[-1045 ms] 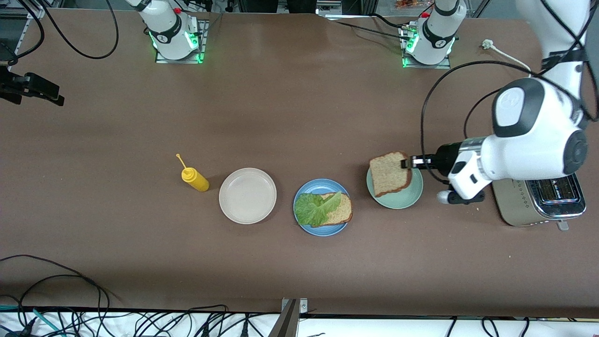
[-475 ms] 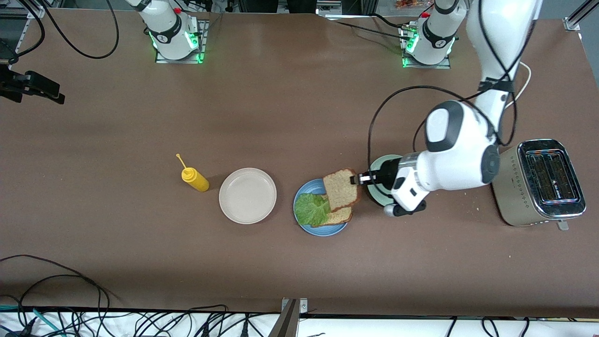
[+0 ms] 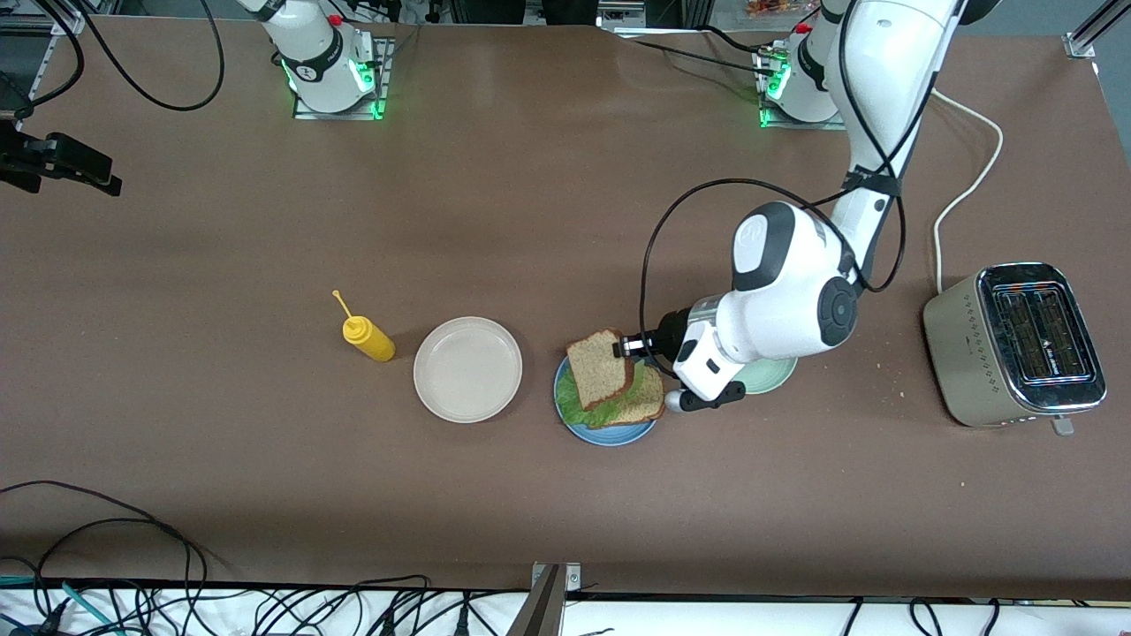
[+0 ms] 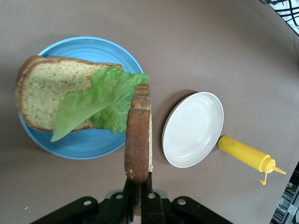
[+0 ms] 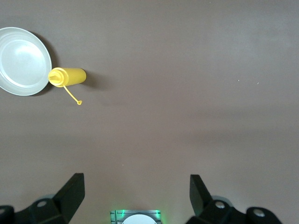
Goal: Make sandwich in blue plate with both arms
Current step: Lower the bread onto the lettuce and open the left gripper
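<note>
The blue plate (image 3: 606,435) holds a toasted bread slice (image 3: 647,403) with a green lettuce leaf (image 3: 595,412) on it. My left gripper (image 3: 629,346) is shut on the crust of a second bread slice (image 3: 599,367) and holds it tilted over the lettuce and plate. In the left wrist view the held slice (image 4: 138,135) shows edge-on in my left gripper (image 4: 139,186), above the plate (image 4: 84,149), lettuce (image 4: 107,100) and lower slice (image 4: 42,93). My right gripper (image 5: 138,193) is open and empty, waiting high over the table near its base.
A cream-white plate (image 3: 467,369) and a yellow squeeze bottle (image 3: 369,338) lie toward the right arm's end. The mint-green plate (image 3: 770,376) is mostly hidden under the left arm. A silver toaster (image 3: 1016,344) stands at the left arm's end.
The left arm carried the bread slice from over the mint-green plate to over the blue plate, now above the lettuce. The right arm has not visibly moved.
</note>
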Available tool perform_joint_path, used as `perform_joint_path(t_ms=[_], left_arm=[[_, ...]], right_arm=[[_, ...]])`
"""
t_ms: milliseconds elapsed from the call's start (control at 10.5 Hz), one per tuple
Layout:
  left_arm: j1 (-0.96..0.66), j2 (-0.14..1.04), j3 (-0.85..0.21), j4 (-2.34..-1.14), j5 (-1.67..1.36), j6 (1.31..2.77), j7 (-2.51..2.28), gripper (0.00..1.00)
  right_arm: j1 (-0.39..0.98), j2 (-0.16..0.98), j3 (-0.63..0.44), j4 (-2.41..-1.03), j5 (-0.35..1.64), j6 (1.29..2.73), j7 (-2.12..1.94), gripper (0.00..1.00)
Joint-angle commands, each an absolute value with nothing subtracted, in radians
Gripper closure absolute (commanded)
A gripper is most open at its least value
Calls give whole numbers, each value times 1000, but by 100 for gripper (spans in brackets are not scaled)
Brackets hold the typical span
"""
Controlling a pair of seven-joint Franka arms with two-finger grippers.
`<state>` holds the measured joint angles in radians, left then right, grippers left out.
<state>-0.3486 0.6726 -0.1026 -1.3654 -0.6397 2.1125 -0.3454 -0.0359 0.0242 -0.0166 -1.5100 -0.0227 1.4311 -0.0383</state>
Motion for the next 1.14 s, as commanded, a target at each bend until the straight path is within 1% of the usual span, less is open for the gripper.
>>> perform_joint_path(t_ms=[0,285,380,475,570,665,855,950,1045], left_arm=[[-390,744,-84,-1312,-664,2176,-337,100],[-403,784,-84,-1318,-657,2227,-331,100],[-402,799,-81,-1321,-657,2227,-319,93],[-400,802,-57,-1327,-657,2227,-278,80],[-397,801,-42,-1328,-658,2227,-223,71],[-393,798,-26,-1330,-663,2227,-172,69],[-376,795,-25,-1344,-661,2224,-144,62],[-371,795,-25,-1345,-660,2224,-144,56],[-371,796,-25,-1350,-658,2224,-144,22]], right_arm=[[-41,9,-3,-1489,-34,1405,-29,0],[-41,9,-11,-1489,-14,1405,-34,0],[-43,12,-11,-1489,-12,1408,-34,0],[-43,17,-12,-1489,-12,1414,-31,0],[-41,18,-11,-1489,-15,1414,-32,0],[-43,18,-12,-1489,-18,1413,-38,0],[-46,23,-28,-1489,-15,1416,-41,0],[-45,25,-28,-1489,-15,1413,-43,0],[-46,22,-28,-1489,-14,1410,-40,0]])
